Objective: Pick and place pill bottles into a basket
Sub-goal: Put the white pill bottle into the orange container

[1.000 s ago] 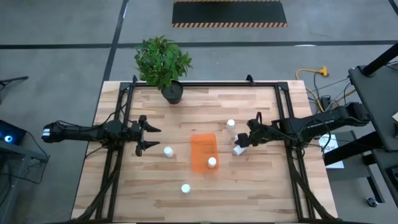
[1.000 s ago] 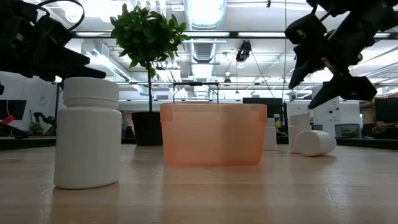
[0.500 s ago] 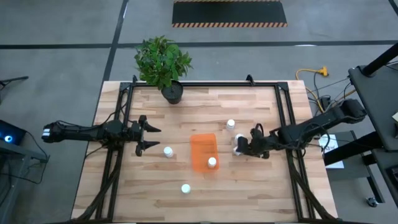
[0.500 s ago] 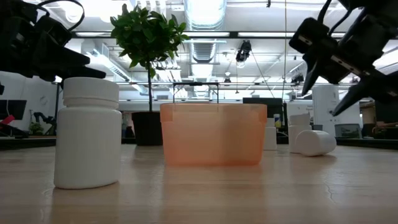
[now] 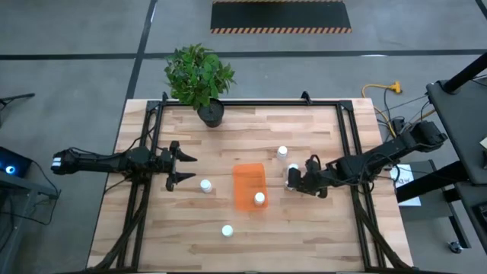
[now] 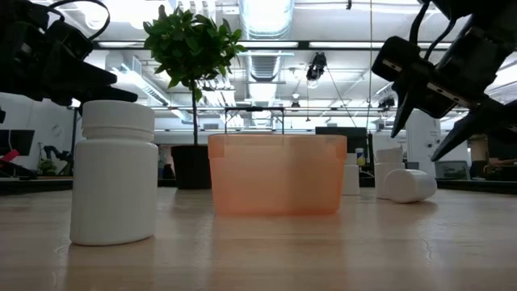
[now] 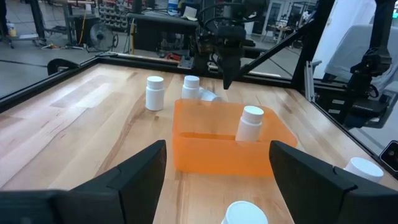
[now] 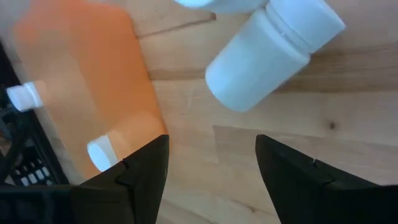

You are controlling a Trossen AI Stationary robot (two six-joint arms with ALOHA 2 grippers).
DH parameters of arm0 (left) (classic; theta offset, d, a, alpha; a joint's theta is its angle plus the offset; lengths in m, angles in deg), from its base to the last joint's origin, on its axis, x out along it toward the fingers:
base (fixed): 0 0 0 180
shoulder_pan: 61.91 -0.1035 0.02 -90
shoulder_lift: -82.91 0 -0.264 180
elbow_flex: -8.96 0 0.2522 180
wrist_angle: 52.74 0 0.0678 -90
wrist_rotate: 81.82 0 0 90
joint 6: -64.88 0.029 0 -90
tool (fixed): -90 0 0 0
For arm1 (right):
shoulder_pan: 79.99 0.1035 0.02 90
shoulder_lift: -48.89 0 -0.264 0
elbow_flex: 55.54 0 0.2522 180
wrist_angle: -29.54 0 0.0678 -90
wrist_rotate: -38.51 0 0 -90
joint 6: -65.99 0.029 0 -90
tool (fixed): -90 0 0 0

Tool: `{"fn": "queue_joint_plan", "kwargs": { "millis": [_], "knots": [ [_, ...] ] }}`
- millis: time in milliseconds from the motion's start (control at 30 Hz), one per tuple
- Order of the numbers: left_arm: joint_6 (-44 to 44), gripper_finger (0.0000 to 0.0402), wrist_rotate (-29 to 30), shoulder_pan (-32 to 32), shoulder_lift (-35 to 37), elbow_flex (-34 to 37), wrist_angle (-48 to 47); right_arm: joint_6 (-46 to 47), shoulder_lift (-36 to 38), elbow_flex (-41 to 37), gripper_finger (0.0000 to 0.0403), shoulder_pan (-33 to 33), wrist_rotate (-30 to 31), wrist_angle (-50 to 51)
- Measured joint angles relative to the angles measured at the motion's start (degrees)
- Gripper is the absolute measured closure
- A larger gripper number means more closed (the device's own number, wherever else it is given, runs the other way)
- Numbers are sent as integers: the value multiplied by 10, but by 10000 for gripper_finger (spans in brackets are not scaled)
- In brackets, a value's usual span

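Observation:
The orange basket (image 5: pixel 248 185) sits mid-table with one white pill bottle (image 5: pixel 259 199) standing in its near right corner. Right of it, one pill bottle (image 8: pixel 267 53) lies on its side, next to an upright one (image 7: pixel 191 87); another (image 5: pixel 282 151) stands farther back. Two more (image 5: pixel 205 185) stand left of the basket and toward the near edge (image 5: pixel 227 230). My right gripper (image 5: pixel 298 181) hangs open just above the lying bottle, slanting down, touching nothing (image 8: pixel 211 180). My left gripper (image 5: pixel 183 167) waits open at the table's left, level, facing the basket.
A potted plant (image 5: pixel 200 76) stands at the table's far edge. Black frame rails (image 5: pixel 348 152) run along both sides of the wooden top. Bare wood lies between the basket and the near edge.
My right gripper has swung toward the table's near edge, sunk a little and rolled about its own axis; it now hangs over the lying bottle beside the basket. The bottles and the basket stay where they were.

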Motion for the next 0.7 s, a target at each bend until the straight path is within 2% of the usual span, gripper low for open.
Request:
{"fn": "queue_joint_plan", "kwargs": {
  "millis": [100,267,400,700],
  "knots": [
    [0,134,0,0,0,0,0,3,-1,4,177,0,25,12],
    [0,134,0,0,-1,0,1,19,-41,111,177,7,26,228],
    [0,134,0,0,-1,0,1,54,-77,191,177,10,26,332],
    [0,134,0,0,0,0,0,43,-174,331,177,3,163,337]
  ]
}}
